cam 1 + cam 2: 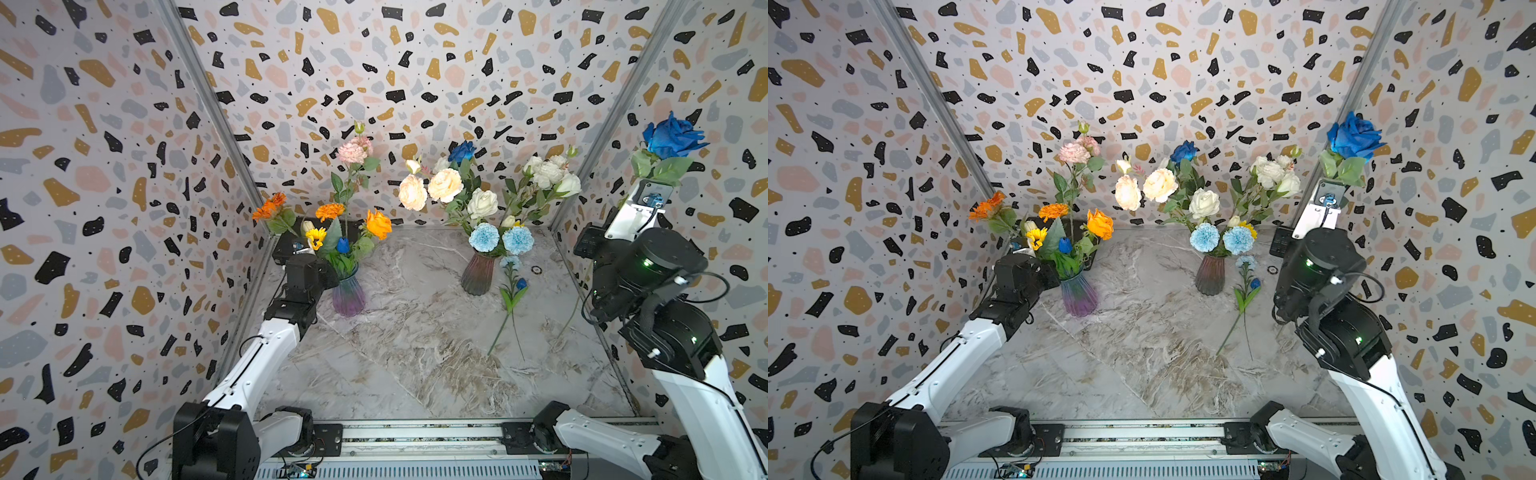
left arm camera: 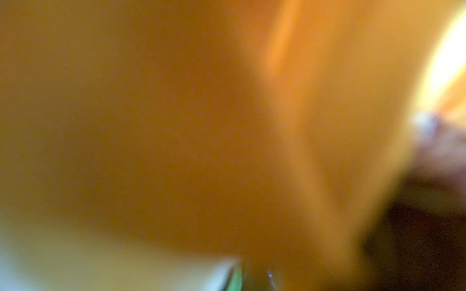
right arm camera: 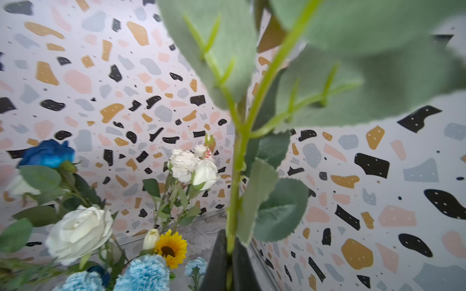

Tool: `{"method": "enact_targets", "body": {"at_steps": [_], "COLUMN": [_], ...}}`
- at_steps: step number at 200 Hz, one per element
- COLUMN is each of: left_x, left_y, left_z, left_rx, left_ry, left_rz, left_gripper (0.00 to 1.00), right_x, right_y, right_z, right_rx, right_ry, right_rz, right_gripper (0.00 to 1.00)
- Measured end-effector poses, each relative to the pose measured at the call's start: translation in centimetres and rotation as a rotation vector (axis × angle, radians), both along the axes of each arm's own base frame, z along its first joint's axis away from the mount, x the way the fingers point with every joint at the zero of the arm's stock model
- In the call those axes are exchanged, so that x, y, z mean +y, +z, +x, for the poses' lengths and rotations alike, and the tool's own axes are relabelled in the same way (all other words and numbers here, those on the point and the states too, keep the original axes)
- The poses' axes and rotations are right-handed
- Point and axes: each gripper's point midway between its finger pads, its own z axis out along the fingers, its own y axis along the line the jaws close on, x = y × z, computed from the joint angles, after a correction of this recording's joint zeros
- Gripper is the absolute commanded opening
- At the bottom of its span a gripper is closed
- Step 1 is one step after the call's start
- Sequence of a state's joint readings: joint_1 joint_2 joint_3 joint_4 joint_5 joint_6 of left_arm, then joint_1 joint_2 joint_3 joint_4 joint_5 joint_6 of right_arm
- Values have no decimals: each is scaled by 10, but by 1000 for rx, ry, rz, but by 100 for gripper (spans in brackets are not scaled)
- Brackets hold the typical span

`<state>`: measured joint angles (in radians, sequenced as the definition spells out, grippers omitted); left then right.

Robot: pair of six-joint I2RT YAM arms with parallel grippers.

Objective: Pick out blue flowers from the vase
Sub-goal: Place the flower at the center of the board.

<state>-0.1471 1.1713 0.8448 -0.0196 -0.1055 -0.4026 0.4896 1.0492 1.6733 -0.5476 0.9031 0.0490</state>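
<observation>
The left wrist view is nothing but an orange blur, and in both top views the left gripper (image 1: 305, 248) is buried among the orange blooms (image 1: 378, 223) and leaves of the left vase (image 1: 348, 297), so its fingertips are hidden; its jaws are closed on something, though whether a stem cannot be told. A small blue bud (image 1: 343, 245) sits low in that bunch. The right gripper (image 3: 229, 262), high up near the right wall, pinches the thin green stem (image 3: 234, 189) of a deep blue rose (image 1: 673, 135), whose broad felt-like leaves mask its fingers from above. A second blue rose (image 1: 462, 151) and two pale blue pom-poms (image 1: 484, 237) stand in the right vase (image 1: 478, 276) among cream roses (image 1: 444, 185). Two blue-headed stems lie flat on the marble table (image 1: 395, 365) just beside that ribbed glass vase
</observation>
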Motion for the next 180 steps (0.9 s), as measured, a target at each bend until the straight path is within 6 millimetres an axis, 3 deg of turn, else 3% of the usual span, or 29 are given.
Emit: {"method": "enact_targets", "body": {"at_steps": [19, 44, 67, 85, 101, 153, 180], "left_x": [0, 0, 0, 0, 0, 0, 0], "left_y": [0, 0, 0, 1, 1, 1, 1], "left_z": [0, -1, -1, -1, -1, -1, -1], "left_rx": [0, 1, 1, 0, 0, 0, 0], "left_ry": [-1, -2, -3, -4, -4, -7, -8], "left_rz": [2, 5, 8, 9, 10, 14, 15], "left_gripper": [0, 0, 0, 0, 0, 0, 0], "right_x": [-28, -64, -100, -117, -117, -84, -73], "right_y": [-31, -90, -128, -155, -179, -264, -307], "right_z": [24, 59, 78, 93, 106, 166, 179], "right_rx": [83, 230, 299, 334, 381, 574, 640], "right_ry": [-53, -74, -74, -39, 15, 280, 358], "right_rz": [65, 201, 371, 497, 582, 794, 861], "right_gripper": [0, 0, 0, 0, 0, 0, 0]}}
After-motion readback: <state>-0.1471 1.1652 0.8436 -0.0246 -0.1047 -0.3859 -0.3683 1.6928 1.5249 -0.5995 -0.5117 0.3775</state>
